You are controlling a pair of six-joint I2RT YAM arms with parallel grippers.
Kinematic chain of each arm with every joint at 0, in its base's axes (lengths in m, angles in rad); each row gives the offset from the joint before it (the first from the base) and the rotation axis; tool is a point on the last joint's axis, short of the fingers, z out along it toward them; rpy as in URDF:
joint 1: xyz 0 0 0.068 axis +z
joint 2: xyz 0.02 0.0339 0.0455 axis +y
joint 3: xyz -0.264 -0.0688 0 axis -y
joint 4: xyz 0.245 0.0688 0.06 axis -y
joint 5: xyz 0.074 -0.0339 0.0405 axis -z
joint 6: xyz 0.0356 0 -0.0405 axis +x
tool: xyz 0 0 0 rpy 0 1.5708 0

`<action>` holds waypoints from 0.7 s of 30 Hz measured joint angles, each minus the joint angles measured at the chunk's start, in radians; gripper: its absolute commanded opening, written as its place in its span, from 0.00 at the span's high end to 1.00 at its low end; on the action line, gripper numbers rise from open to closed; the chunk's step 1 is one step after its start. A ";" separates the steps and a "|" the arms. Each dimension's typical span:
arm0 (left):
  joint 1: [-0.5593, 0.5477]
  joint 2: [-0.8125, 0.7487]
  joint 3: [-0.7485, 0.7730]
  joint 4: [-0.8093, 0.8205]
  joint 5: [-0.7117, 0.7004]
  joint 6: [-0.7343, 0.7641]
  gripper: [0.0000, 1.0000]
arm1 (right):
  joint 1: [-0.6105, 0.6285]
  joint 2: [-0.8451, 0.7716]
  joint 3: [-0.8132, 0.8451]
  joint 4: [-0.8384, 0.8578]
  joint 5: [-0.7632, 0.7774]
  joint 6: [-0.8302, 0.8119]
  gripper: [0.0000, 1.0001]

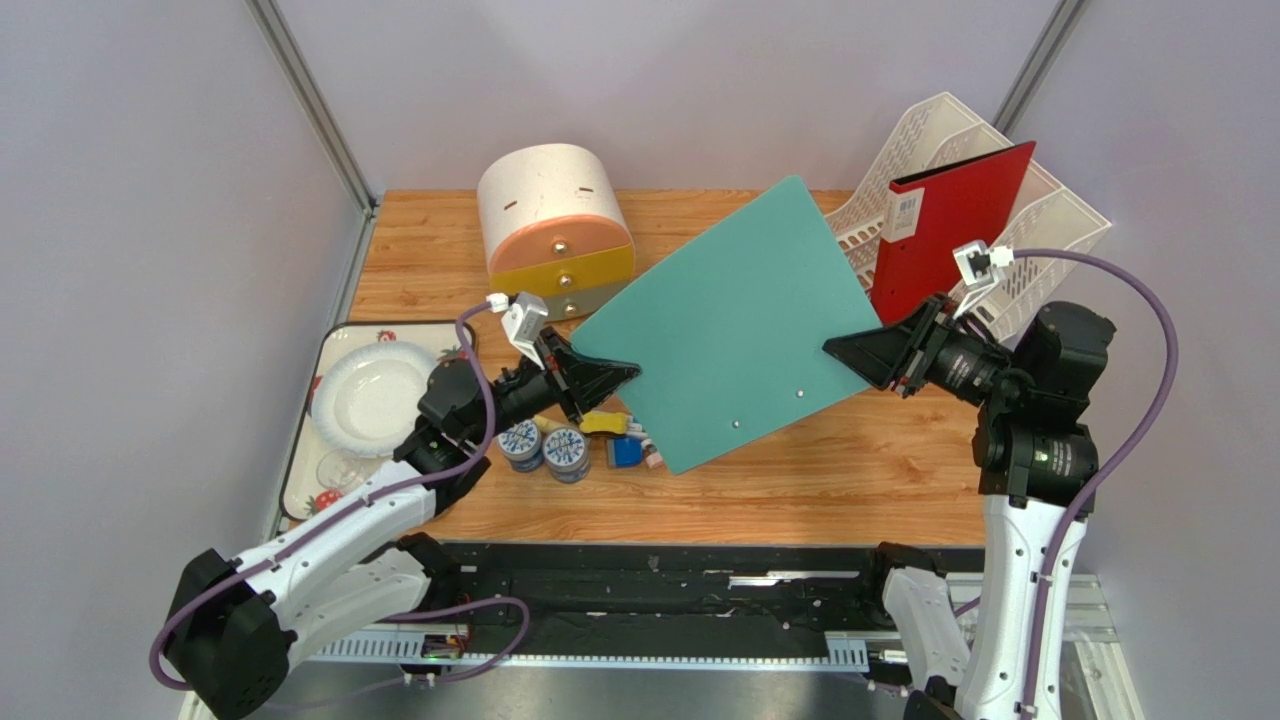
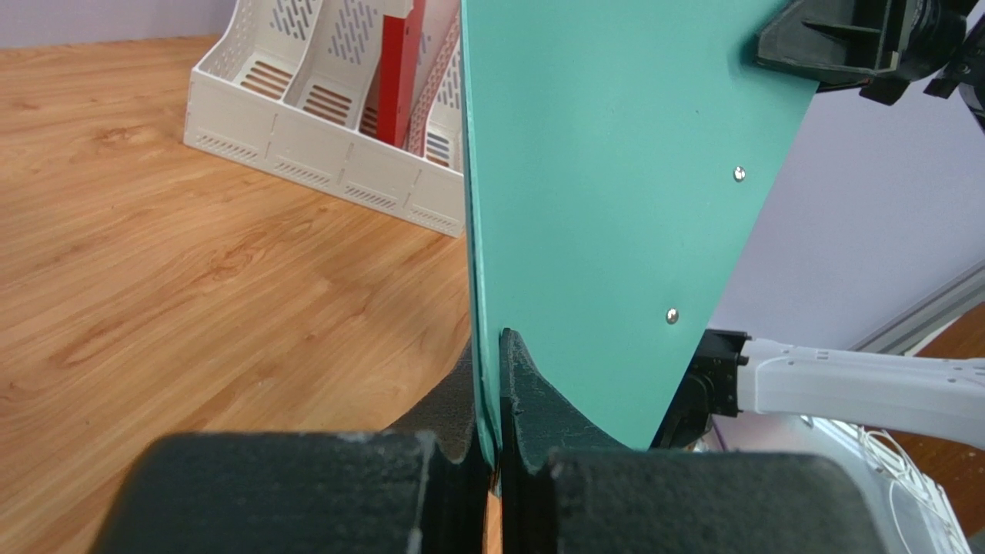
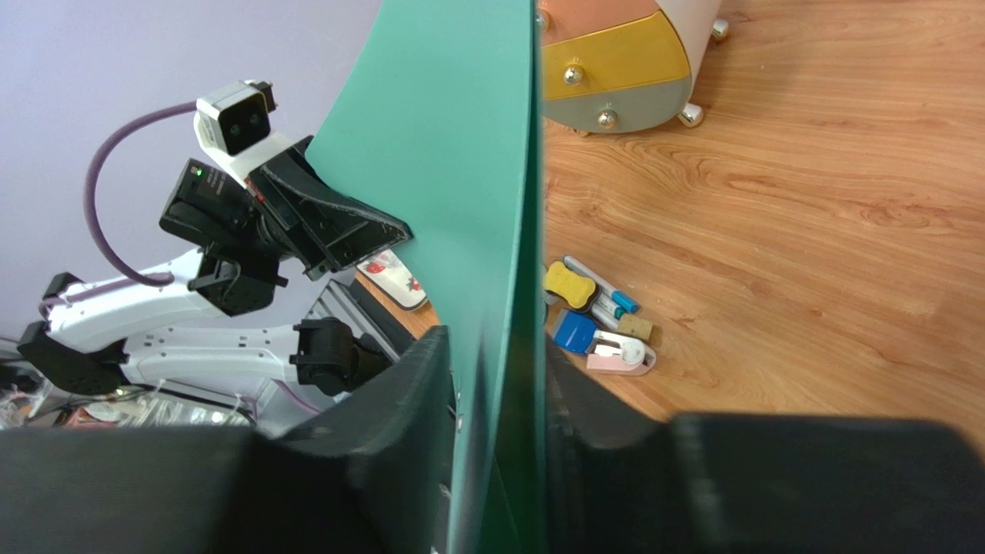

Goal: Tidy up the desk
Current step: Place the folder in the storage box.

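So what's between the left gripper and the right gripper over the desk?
A teal folder spans the gap, clamped at one edge by the left gripper, with the right gripper open around the opposite edge; the top view shows it.

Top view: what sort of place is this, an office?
Probably a robot test cell dressed as an office: a wooden desk framed by metal rails, a left arm and right arm bolted at its near edge, and a white file rack holding a red folder.

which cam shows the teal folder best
Top external: the whole teal folder shows, with the left gripper holding one edge and the right gripper open around the opposite one. Left wrist shows part of one face; right wrist shows it nearly edge-on.
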 measured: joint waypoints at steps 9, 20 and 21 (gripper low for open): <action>-0.002 -0.006 -0.032 0.039 -0.042 -0.019 1.00 | 0.000 -0.005 0.000 -0.002 -0.042 -0.003 0.51; -0.010 -0.096 -0.065 0.015 -0.101 -0.019 1.00 | 0.002 -0.004 0.005 -0.006 -0.057 -0.001 1.00; -0.011 -0.101 -0.066 0.009 -0.104 -0.018 1.00 | 0.003 -0.004 0.005 -0.008 -0.058 -0.002 1.00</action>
